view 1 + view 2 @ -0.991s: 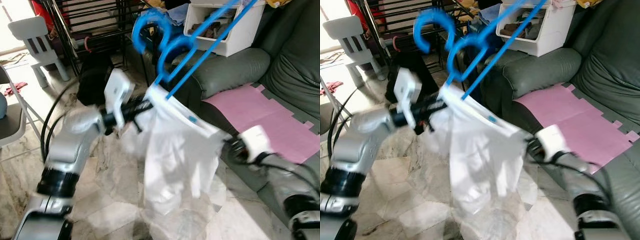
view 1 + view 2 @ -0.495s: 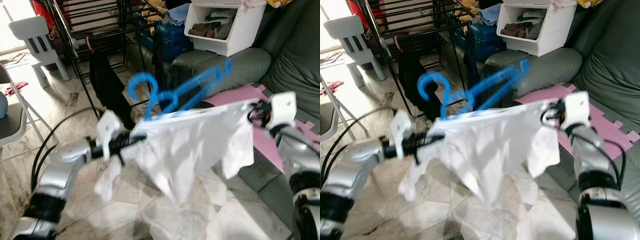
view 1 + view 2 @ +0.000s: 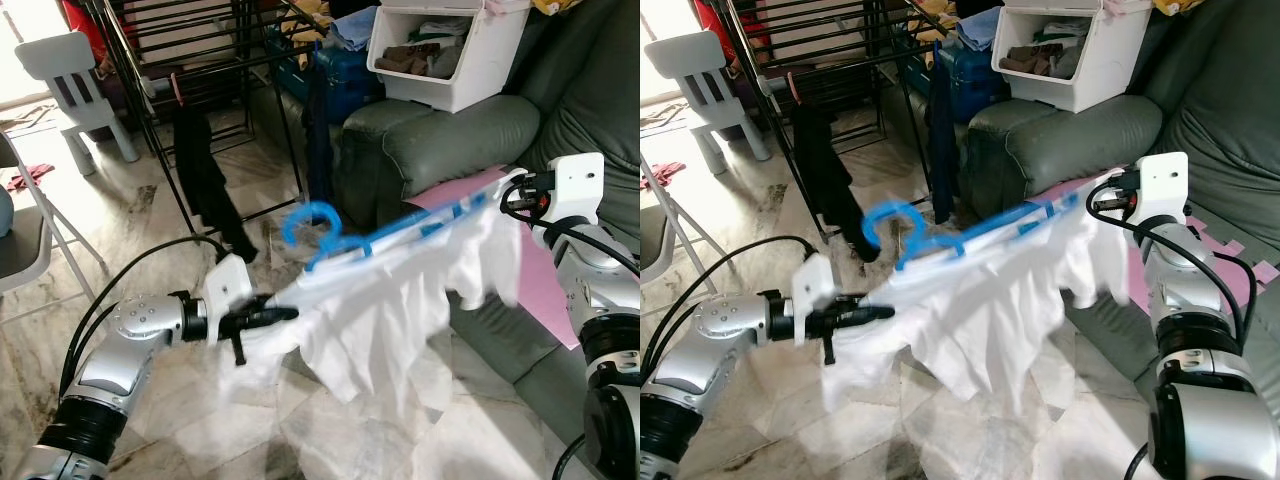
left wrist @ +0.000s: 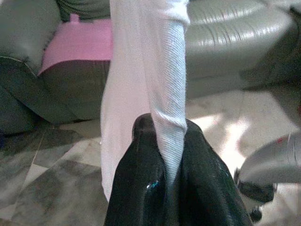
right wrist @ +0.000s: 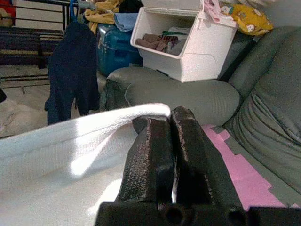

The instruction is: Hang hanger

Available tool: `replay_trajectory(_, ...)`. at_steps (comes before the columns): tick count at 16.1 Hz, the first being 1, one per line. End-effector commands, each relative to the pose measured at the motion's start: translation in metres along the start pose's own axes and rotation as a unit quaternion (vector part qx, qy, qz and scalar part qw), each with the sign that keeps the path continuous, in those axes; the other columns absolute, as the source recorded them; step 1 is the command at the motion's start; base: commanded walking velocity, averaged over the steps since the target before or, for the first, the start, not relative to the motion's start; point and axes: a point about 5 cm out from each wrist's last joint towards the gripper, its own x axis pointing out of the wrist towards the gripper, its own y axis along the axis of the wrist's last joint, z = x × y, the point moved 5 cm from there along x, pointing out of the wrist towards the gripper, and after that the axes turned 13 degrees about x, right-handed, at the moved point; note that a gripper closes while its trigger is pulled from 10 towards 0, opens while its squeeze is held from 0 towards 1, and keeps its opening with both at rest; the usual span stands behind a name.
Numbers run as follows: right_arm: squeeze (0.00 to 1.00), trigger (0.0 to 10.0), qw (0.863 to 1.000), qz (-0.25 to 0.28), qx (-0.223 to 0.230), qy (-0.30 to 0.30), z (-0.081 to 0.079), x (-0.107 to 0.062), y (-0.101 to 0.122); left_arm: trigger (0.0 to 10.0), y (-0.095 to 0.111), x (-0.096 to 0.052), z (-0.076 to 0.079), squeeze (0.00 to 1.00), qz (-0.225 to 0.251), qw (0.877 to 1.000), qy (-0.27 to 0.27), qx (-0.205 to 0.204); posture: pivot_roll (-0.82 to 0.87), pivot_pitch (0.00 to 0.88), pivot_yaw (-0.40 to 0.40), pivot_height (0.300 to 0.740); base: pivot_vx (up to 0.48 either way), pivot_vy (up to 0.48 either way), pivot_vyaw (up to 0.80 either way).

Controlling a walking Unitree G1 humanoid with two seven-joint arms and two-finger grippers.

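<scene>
Stretching between the two arms in the left eye view is a white garment (image 3: 400,310), pulled out on a slant above the marble floor (image 3: 170,400), rising toward the right gripper. A blue hanger (image 3: 350,240) lies along its upper edge, hook pointing toward the black drying rack (image 3: 200,60). The left gripper (image 3: 272,315) pinches one end of the cloth low down; the right gripper (image 3: 515,190) holds the other end near the grey sofa (image 3: 440,140), where a pink mat (image 3: 540,290) lies on the seat. A dark garment (image 3: 205,180) hangs on the rack, a white storage bin (image 3: 440,50) rests on the sofa arm, and a small white chair (image 3: 70,80) stands beyond.

From the left wrist view, both black fingers (image 4: 141,188) are clamped on a bunched fold of the white cloth.

From the right wrist view, the fingers (image 5: 150,160) press together with the cloth's edge caught between them.
</scene>
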Motion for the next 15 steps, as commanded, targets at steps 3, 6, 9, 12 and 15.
replay_trajectory(3, 0.0, 0.0, 0.997, 0.039, 0.031, -0.053, 0.025, 0.0, 0.026, 0.0, -0.023, -0.01, 0.006, 0.0, -0.065, 0.997, -0.032, 0.023, -0.15, 0.0, 0.025, 0.74, 0.0, 0.0, 0.0)
replay_trajectory(6, 0.0, 0.0, 0.998, 0.037, 0.038, -0.041, 0.018, 0.001, 0.023, 0.0, -0.036, -0.001, -0.011, 0.0, -0.096, 0.995, 0.02, 0.031, -0.15, 0.0, 0.029, 0.74, 0.0, 0.0, 0.0)
replay_trajectory(9, 0.0, 0.0, 0.998, 0.034, 0.038, -0.034, 0.015, -0.001, 0.019, 0.0, -0.048, 0.006, -0.026, 0.0, -0.114, 0.989, 0.092, 0.012, -0.16, 0.0, 0.034, 0.74, 0.0, 0.0, 0.0)
replay_trajectory(12, 0.0, 0.0, 0.998, 0.031, 0.036, -0.03, 0.014, -0.002, 0.017, 0.0, -0.064, 0.008, -0.032, 0.0, -0.141, 0.981, 0.136, -0.009, -0.16, 0.0, 0.039, 0.74, 0.0, 0.0, 0.0)
replay_trajectory(15, 0.0, 0.0, 0.999, 0.03, 0.041, -0.016, 0.004, 0.001, 0.016, 0.0, -0.068, 0.014, -0.035, 0.0, -0.159, 0.975, 0.155, -0.003, -0.16, 0.0, 0.043, 0.74, 0.0, 0.0, 0.0)
